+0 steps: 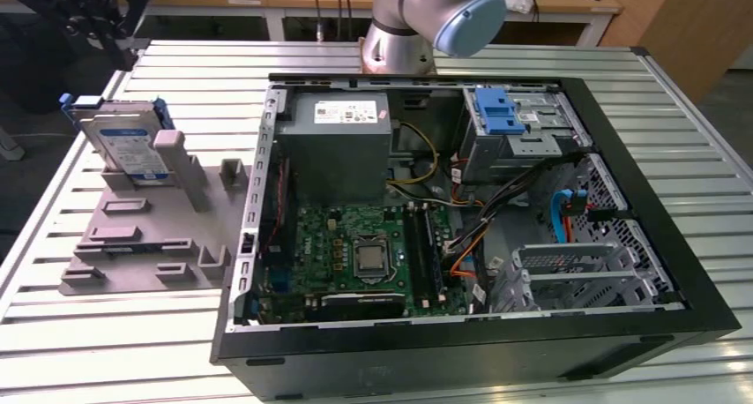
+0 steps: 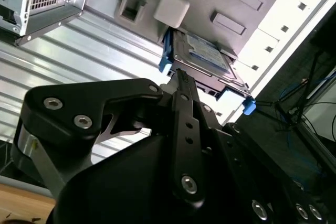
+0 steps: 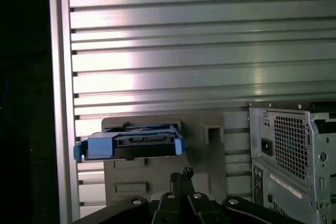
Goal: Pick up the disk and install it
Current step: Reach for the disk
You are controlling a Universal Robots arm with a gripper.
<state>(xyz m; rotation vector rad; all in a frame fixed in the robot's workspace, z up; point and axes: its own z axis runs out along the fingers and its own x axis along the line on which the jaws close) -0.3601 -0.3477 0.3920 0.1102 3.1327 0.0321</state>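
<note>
End effector [image 3: 181, 174] first: black, with jointed linkages. In both wrist views its fingertips sit drawn together, clamped on nothing. In the exterior view it [image 1: 100, 29] hangs at the far corner on the exterior view's left, above the tabletop [image 1: 118, 351], a surface of ribbed silver slats.

Just below it stands the disk [image 1: 123, 144], apart from my fingers and not touched. It is a flat silver drive with a blue-and-white label and a blue bracket round its edges. It rests on one edge at the far end of a grey holder plate [image 1: 141, 236], propped against a grey upright post [image 1: 171, 157]. In the first wrist view I look down on its top edge [image 3: 134, 142], a blue strip across the plate. In the second wrist view its labelled face [image 2: 205, 56] lies beyond my fingertips [image 2: 181, 77].

On the exterior view's right, beside the plate, lies an open computer case [image 1: 471, 351]. A silver drive cage [image 1: 518, 135] with a blue latch [image 1: 500, 113] sits at its far side.

I judge this to be the approach to the pick. To do it well, my fingers must part wide enough to straddle the disk. They should be square to its flat faces and clear of the post. The bracket looks like smooth plastic, so I would seat deep enough for a firm hold. A tilted grip could jam the disk in its slot.
</note>
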